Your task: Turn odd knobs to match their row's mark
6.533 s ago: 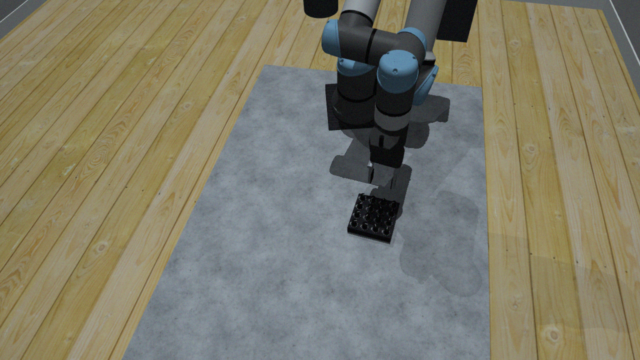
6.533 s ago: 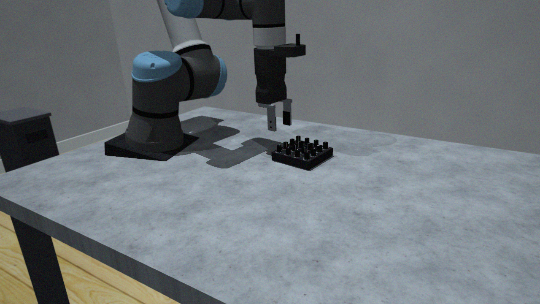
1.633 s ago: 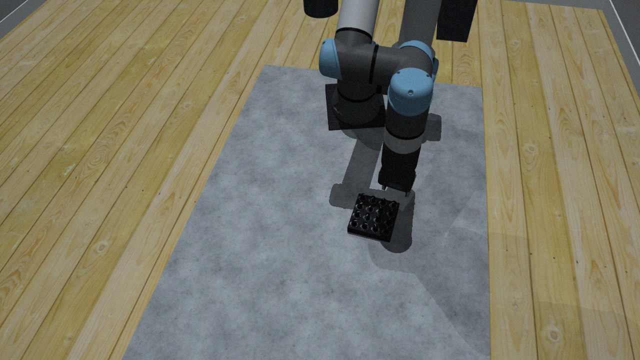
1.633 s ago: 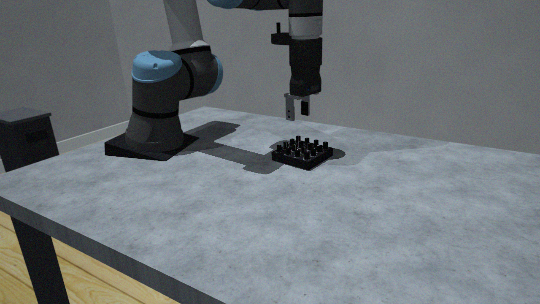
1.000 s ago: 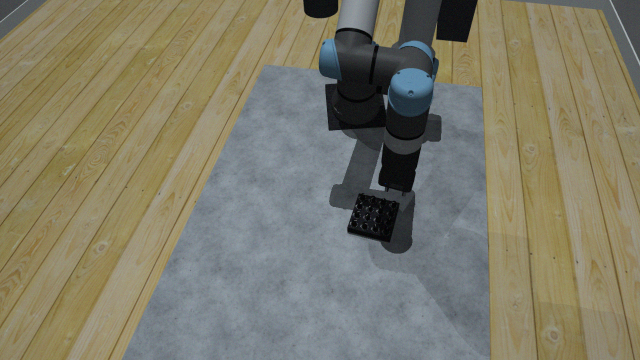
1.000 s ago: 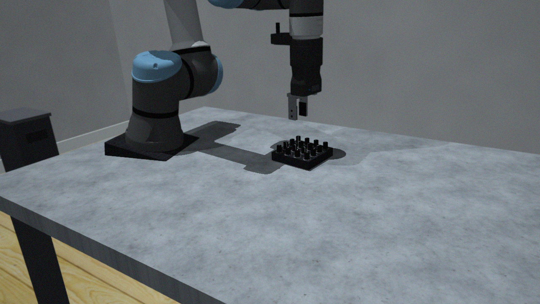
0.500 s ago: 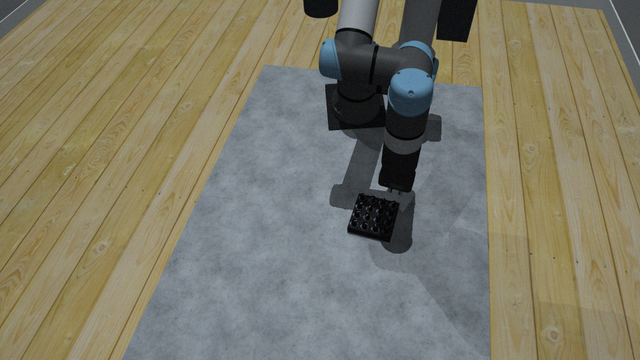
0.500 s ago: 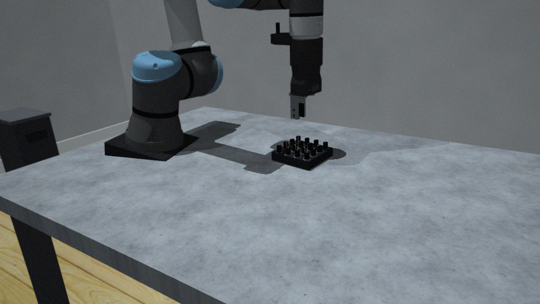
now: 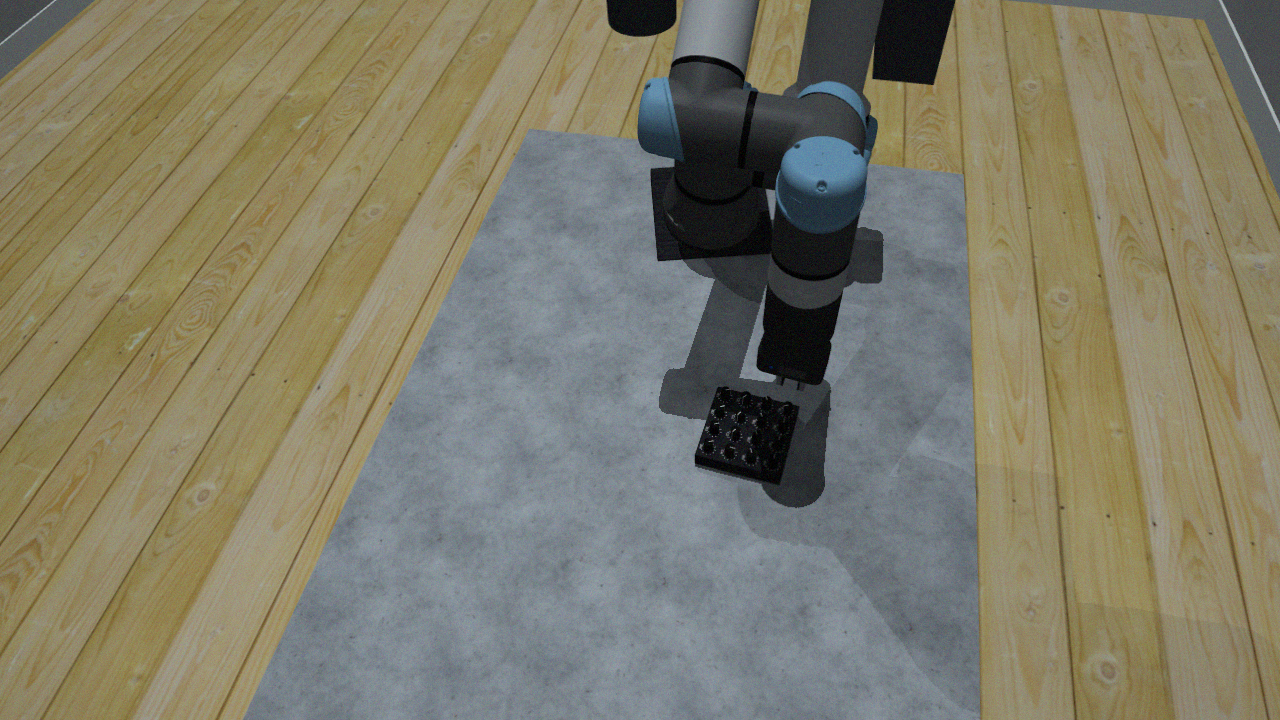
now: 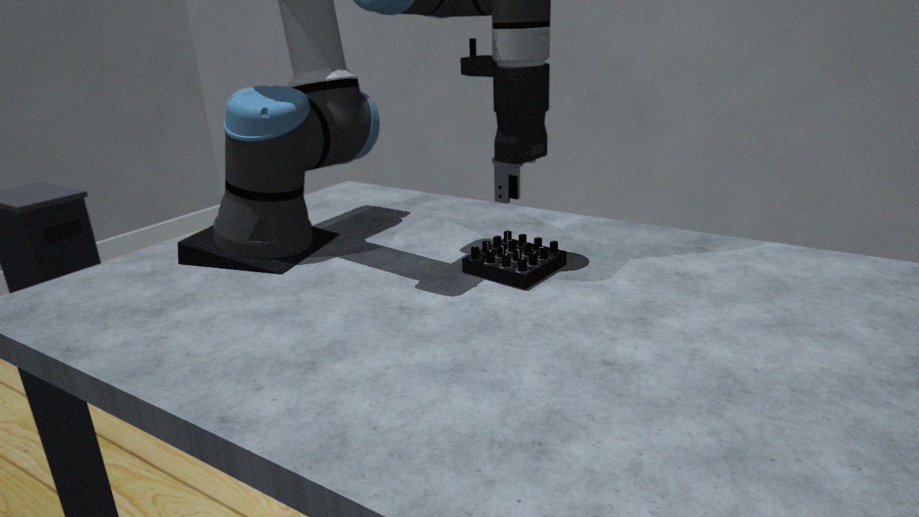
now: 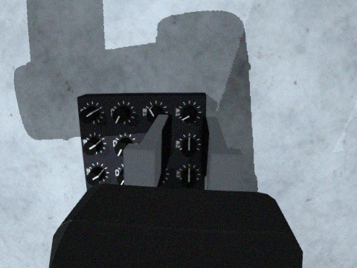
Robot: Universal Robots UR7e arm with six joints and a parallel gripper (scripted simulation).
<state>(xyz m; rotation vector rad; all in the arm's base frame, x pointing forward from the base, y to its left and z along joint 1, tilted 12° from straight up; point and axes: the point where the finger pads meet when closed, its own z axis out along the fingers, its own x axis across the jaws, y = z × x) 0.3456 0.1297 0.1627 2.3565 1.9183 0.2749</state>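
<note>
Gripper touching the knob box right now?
No, the exterior view shows the gripper hanging above the knob box, fingertips apart from its knobs.

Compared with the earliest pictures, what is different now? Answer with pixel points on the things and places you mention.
The gripper (image 9: 789, 386) (image 10: 506, 200) (image 11: 186, 134) has shifted farther from the arm's base, turned about its upright axis, and its fingers have drawn closer together. It took hold of nothing and let nothing go. The knob box (image 9: 739, 471) (image 10: 493, 271) (image 11: 141, 95) stayed put.
</note>
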